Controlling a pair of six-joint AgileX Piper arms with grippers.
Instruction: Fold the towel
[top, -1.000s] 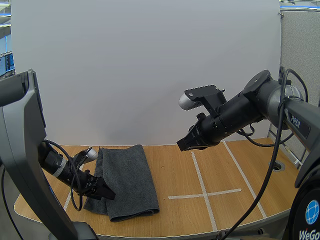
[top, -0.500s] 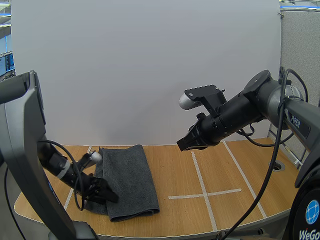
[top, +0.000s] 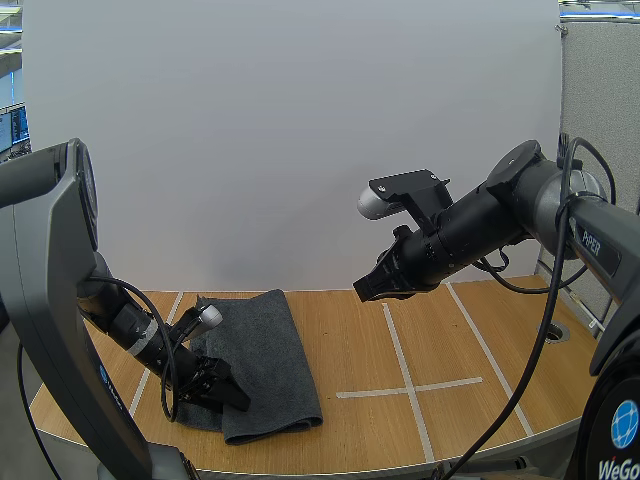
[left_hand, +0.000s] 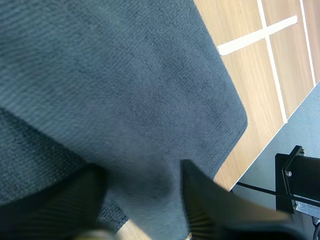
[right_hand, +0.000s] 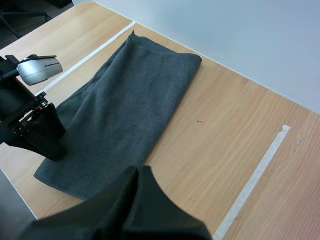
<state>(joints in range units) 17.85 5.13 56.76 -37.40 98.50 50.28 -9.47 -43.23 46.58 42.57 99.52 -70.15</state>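
A light wooden counter (top: 360, 350) marked with white tape lines (top: 405, 386) stands before a plain white wall (top: 300, 130). A dark grey folded towel (top: 262, 345) lies on its left part. The left pincer (top: 228, 392) sits low at the towel's near left edge, fingers apart over the cloth. The right pincer (top: 368, 288) hangs in the air above the counter's middle, fingers together.

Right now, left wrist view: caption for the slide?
Left gripper, fingers apart, low over the grey towel near its edge on the wooden table.
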